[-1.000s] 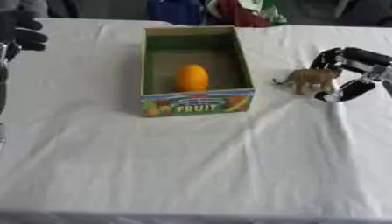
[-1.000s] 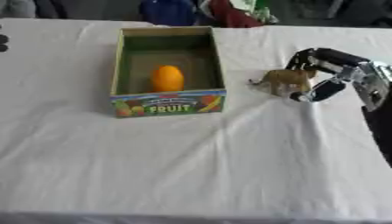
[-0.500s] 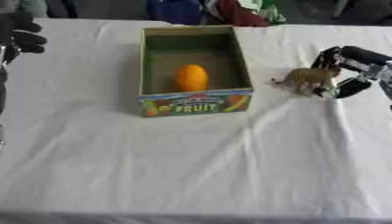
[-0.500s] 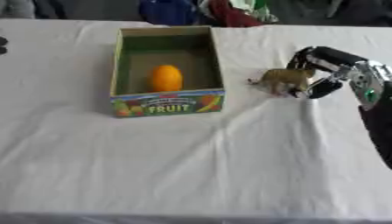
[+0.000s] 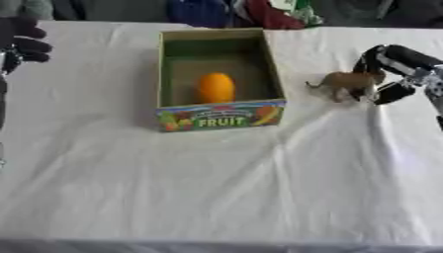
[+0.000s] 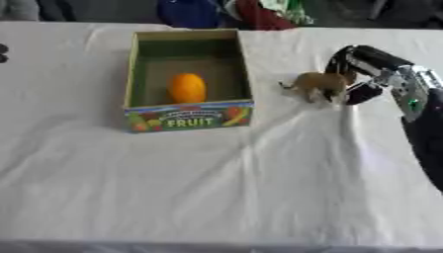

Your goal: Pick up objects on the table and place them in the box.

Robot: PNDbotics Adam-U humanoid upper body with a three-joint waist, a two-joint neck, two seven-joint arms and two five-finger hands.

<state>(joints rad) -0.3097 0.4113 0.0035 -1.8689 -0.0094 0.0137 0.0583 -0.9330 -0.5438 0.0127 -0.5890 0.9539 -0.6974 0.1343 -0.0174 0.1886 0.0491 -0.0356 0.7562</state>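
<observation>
A green cardboard fruit box [image 5: 220,120] stands open at the table's middle, with an orange fruit [image 5: 215,87] lying inside it. Right of the box is a small brown toy animal [image 5: 343,83], its tail toward the box. My right hand [image 5: 391,60] comes in from the right; its fingers curl over the toy's head and the thumb [image 5: 394,93] sits below it, and the hand is partly closed on the toy. My left hand [image 5: 21,41] hovers at the far left edge, open and holding nothing.
A white cloth [image 5: 225,188] covers the table, wrinkled near the toy. Coloured clothing or bags [image 5: 251,11] lie along the far edge behind the box.
The right hand has closed in on the toy animal, and the toy has shifted slightly up and toward the box. The left hand has barely moved.
</observation>
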